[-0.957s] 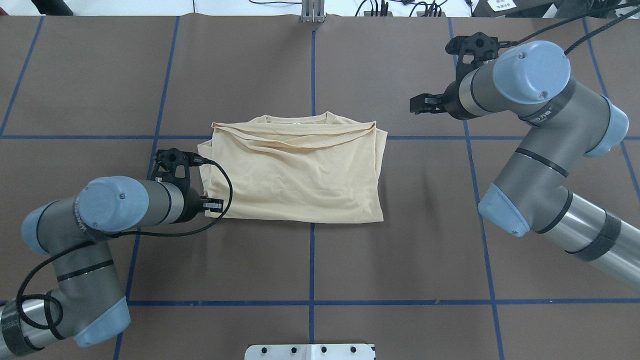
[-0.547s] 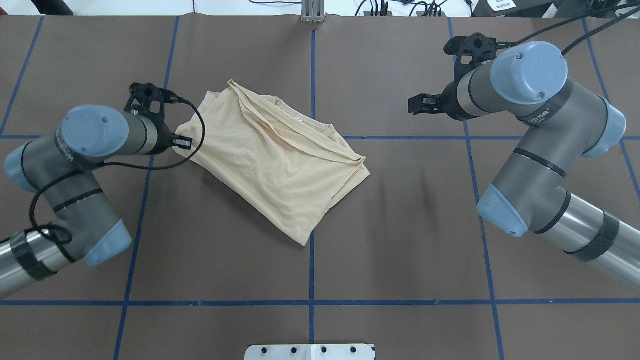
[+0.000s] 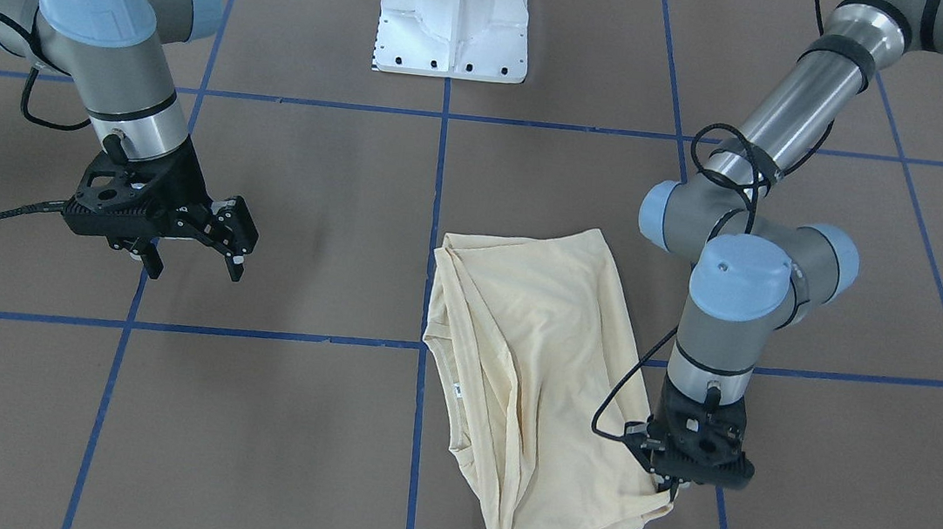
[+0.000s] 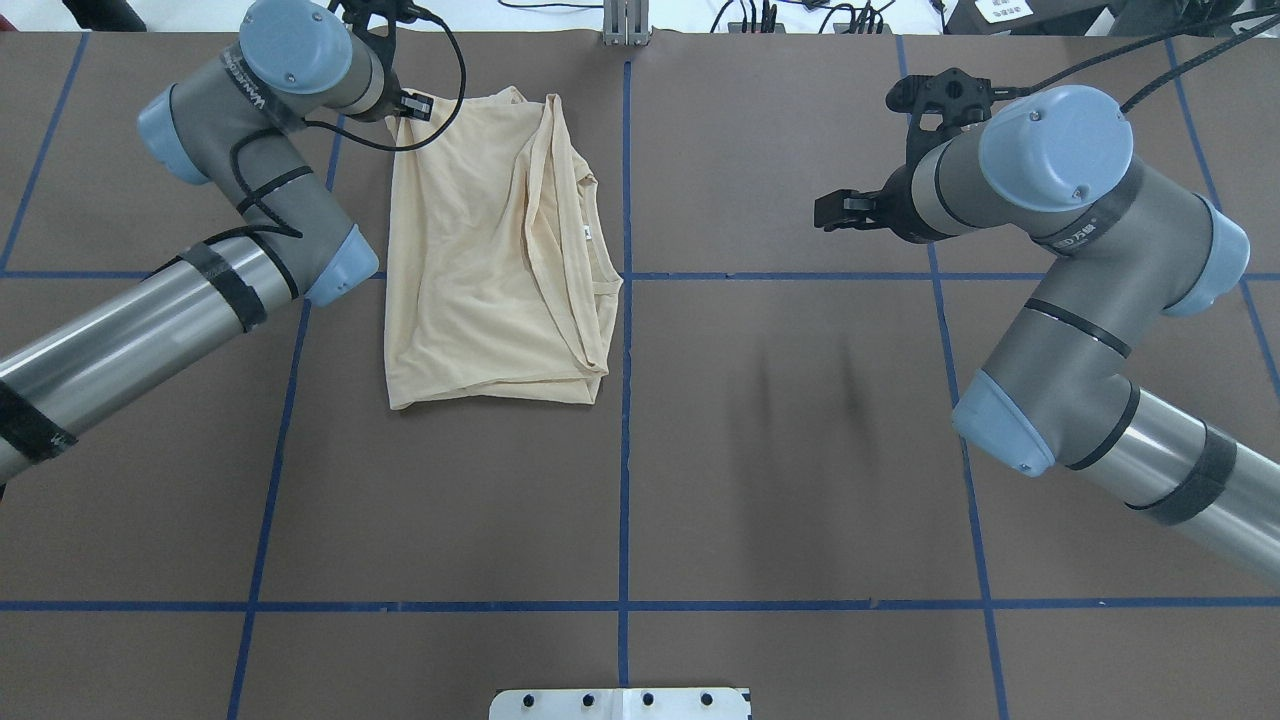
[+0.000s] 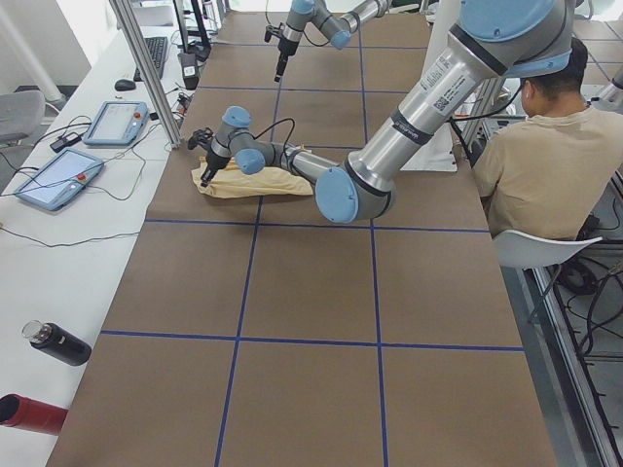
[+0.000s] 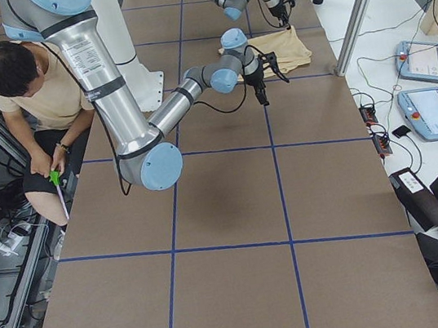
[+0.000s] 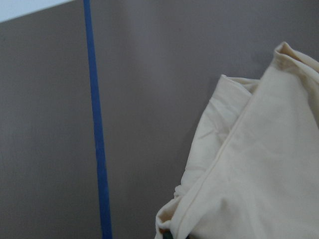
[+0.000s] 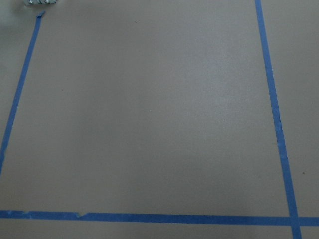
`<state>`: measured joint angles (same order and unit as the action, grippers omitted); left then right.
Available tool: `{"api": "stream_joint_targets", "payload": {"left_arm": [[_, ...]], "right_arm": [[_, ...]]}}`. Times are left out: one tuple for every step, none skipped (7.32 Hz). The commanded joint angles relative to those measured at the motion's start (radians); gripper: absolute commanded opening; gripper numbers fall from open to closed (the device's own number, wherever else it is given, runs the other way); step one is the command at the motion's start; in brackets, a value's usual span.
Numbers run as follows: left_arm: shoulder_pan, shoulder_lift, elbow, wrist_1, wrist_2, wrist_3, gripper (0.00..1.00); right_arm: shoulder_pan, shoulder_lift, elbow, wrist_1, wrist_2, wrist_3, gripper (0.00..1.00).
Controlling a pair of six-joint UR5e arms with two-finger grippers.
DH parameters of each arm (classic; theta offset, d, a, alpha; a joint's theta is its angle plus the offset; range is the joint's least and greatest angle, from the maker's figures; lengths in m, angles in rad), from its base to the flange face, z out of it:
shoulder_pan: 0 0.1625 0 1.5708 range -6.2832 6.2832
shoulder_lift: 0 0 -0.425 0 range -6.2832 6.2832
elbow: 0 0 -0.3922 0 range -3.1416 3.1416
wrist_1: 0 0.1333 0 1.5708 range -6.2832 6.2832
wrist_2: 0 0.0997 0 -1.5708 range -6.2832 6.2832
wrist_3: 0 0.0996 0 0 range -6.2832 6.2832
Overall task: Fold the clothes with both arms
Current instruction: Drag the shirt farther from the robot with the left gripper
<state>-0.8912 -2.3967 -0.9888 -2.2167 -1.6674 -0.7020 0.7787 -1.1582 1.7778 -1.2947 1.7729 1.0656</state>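
Brown surface gridded with blue tape, cables and gear along the far edge. The left claw is clamped on the far-left corner of the shirt. The front view shows the left claw pinching the cloth edge low on the surface, and the left wrist camera has the same cream fabric bunched at its lower edge. A second ago this claw held that corner at the near left of the pile, with the shirt lying wide across the centre tape line and the collar at the far side. Half a second ago the shirt was diagonal. The left arm has now swung up and away, dragging the shirt a quarter turn. It lies lengthwise, wholly in the left half, with its long edge just beside the centre line and the collar and white neck label facing that line. The folds held through the drag, and it is still a stacked rectangle with a few creases. The right claw is spread wide, empty and hovering well apart from the shirt. It and the right arm barely shifted. This reads as a reorientation, probably so the next fold runs across the long side. The right claw will likely have to come in for the opposite corner, since one-corner dragging risks pulling the layers askew.
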Motion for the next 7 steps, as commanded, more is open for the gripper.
{"api": "stream_joint_targets", "payload": {"left_arm": [[-0.043,-0.019,0.029,-0.075,-0.049,0.103,0.99],[-0.117,0.014,-0.012,-0.075,-0.212,0.164,1.0],[-0.142,0.134,-0.125,-0.078,-0.332,0.215,1.0],[-0.144,0.234,-0.239,-0.08,-0.328,0.213,1.0],[-0.144,0.281,-0.307,-0.077,-0.312,0.201,1.0],[-0.143,0.307,-0.341,-0.077,-0.313,0.197,1.0],[-0.141,0.309,-0.344,-0.078,-0.313,0.197,1.0]], "right_arm": [[-0.016,0.009,-0.006,0.0,-0.003,0.007,1.0],[-0.044,0.082,-0.046,-0.012,-0.013,0.067,1.0],[-0.094,0.195,-0.149,-0.014,-0.07,0.191,1.0],[-0.134,0.309,-0.254,-0.017,-0.143,0.256,1.0],[-0.186,0.39,-0.359,-0.015,-0.191,0.337,1.0],[-0.225,0.461,-0.449,-0.017,-0.258,0.376,1.0],[-0.261,0.495,-0.506,-0.011,-0.307,0.408,0.97]]}}
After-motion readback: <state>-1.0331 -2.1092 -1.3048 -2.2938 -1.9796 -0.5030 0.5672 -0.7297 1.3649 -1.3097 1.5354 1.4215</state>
